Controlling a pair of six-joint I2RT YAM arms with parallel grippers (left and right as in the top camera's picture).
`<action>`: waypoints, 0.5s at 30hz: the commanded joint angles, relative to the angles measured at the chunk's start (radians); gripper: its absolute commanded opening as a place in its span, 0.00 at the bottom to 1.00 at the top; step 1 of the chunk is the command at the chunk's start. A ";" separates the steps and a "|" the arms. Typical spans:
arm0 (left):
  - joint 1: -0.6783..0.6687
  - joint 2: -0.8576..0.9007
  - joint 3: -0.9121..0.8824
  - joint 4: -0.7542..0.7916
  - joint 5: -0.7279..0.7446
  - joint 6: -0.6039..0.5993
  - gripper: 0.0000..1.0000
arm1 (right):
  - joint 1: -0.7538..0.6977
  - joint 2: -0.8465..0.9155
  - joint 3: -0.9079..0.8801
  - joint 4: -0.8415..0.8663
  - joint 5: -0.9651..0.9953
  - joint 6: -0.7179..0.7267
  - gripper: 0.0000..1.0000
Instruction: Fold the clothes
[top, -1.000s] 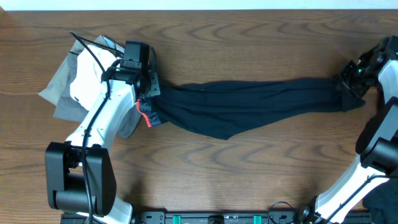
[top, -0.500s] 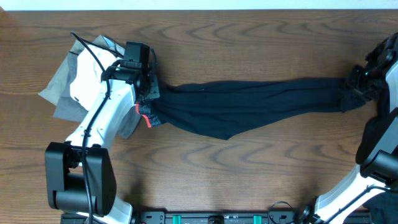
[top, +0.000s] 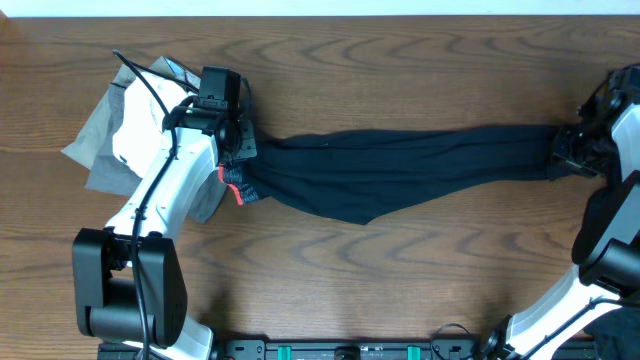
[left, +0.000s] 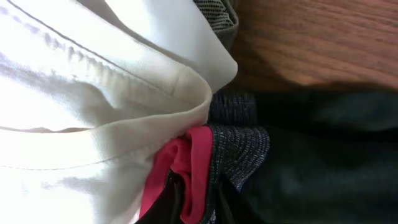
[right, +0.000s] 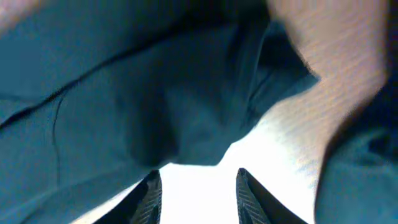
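At the left, a white piece (top: 128, 135) and a grey piece (top: 88, 152) lie in a heap, partly under the left arm (top: 165, 195). The left gripper (top: 237, 158) is closed on the waistband (left: 239, 155) of the leggings (top: 400, 165), and the white piece touches it there. The leggings stretch across the table (top: 400, 280) to the right gripper (top: 568, 152). Its jaws stand apart at the leg ends.
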 joint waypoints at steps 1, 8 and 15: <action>0.006 -0.011 0.019 0.004 -0.023 0.010 0.17 | 0.025 -0.024 -0.050 0.060 0.025 -0.042 0.38; 0.006 -0.011 0.019 0.004 -0.023 0.010 0.17 | 0.037 -0.024 -0.087 0.146 -0.016 -0.042 0.40; 0.006 -0.011 0.019 0.005 -0.023 0.010 0.17 | 0.032 -0.024 -0.086 0.170 0.024 -0.037 0.28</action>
